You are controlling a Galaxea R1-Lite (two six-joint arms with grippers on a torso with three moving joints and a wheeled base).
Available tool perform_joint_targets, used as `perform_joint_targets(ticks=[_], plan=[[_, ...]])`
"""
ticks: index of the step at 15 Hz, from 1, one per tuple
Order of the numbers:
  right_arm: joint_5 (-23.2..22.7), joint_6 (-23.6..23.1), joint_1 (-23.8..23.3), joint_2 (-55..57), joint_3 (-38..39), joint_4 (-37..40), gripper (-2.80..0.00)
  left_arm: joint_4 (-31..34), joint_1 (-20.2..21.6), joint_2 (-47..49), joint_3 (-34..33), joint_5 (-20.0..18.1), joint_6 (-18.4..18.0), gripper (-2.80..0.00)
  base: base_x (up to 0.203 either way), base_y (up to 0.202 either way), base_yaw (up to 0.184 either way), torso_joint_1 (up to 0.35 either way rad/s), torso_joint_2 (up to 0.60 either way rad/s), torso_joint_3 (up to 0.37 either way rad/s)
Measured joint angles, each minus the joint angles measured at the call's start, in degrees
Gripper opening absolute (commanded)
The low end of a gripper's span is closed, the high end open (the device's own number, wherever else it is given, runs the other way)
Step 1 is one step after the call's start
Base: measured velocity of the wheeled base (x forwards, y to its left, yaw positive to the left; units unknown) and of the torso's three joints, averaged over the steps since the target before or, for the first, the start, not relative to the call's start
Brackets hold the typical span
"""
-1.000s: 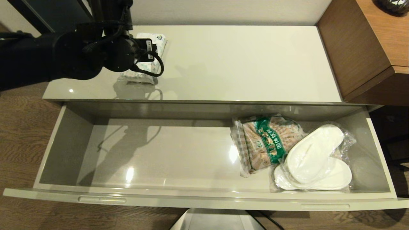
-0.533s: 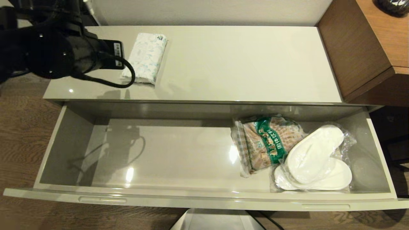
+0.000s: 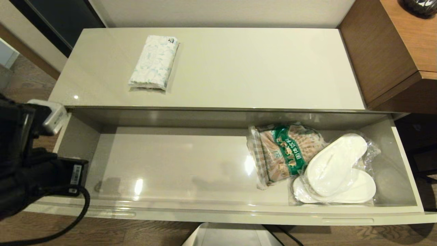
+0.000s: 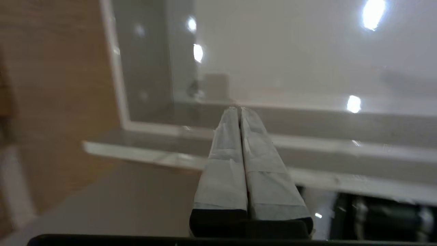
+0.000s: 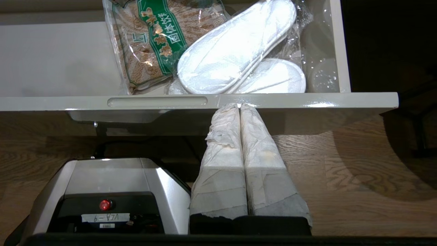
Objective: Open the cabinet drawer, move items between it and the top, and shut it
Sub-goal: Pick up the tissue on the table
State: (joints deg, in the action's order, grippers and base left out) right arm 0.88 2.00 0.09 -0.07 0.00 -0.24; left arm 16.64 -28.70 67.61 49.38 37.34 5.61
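Jaws now shut, off pack [image 3: 154, 63]

The top [image 3: 239, 68] carries a pack [image 3: 154, 62] near its back left corner. The open drawer [image 3: 170, 164] holds a snack bag [image 3: 280, 153] and slippers [image 3: 336, 171] at its right end.

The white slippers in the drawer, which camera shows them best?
The right wrist view: the slippers show close up in their clear wrap, beside the snack bag. The head view shows them whole but smaller, at the drawer's right end. The left wrist view shows none of them.
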Motion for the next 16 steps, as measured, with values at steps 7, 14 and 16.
perform_joint_targets(ticks=[7, 14, 16], plan=[[0.02, 0.00, 0.04, 0.00, 0.00, 0.01, -2.80, -0.11, -1.02, -1.78, -13.90, -12.66, 14.19, -2.80, 0.000, 0.000, 0.000, 0.000, 0.00, 0.000], [0.05, 0.01, 0.02, 0.00, 0.00, -0.01, -2.80, -11.39, -2.78, 13.00, -18.14, -20.86, 27.61, -2.80, 0.000, 0.000, 0.000, 0.000, 0.00, 0.000], [0.02, 0.00, 0.01, 0.00, 0.00, 0.00, -2.80, -9.78, -2.96, 11.24, -18.14, -21.02, 27.88, -2.80, 0.000, 0.000, 0.000, 0.000, 0.00, 0.000]])
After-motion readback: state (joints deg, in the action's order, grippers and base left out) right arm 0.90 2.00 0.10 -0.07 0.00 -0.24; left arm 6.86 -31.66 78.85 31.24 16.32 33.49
